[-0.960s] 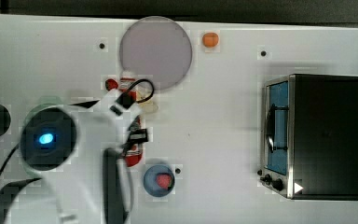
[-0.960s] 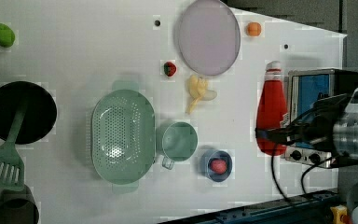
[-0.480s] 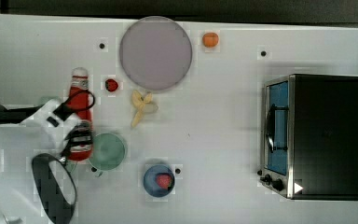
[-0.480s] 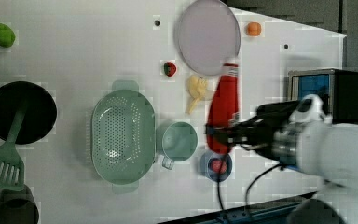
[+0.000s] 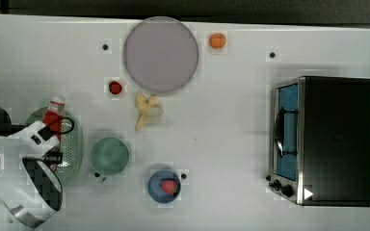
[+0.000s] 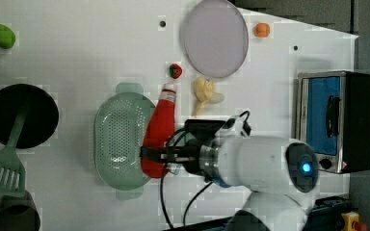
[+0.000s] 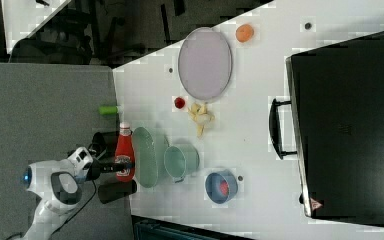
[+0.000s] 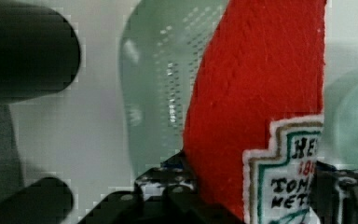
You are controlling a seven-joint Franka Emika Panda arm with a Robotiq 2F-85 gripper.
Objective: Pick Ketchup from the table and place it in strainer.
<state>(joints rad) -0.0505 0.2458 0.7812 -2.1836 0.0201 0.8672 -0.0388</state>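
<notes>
The Ketchup (image 6: 160,127), a red bottle with a white cap and a whitish label, hangs in the air with my gripper (image 6: 153,155) shut on its lower body. In the left view it overlaps the right rim of the pale mint strainer (image 6: 118,139). In the top view the Ketchup (image 5: 53,117) stands over the strainer (image 5: 73,147), with the arm covering much of the basket. The right view has the Ketchup (image 7: 125,152) beside the strainer (image 7: 145,157). The wrist view holds the Ketchup (image 8: 261,88) close up, the perforated strainer (image 8: 165,70) behind it, and dark fingers (image 8: 168,193) at its base.
A teal cup (image 5: 109,155) stands right beside the strainer, with a blue bowl (image 5: 164,185) holding a red piece further on. A banana (image 5: 147,110), a small red fruit (image 5: 115,87), a grey plate (image 5: 161,54) and a toaster oven (image 5: 327,139) share the table. A black bowl (image 6: 21,115) sits past the strainer.
In the left view the arm has carried the Ketchup leftward, from beside the oven, past the banana and cup, to the strainer's rim. The grip on the bottle has held throughout.
</notes>
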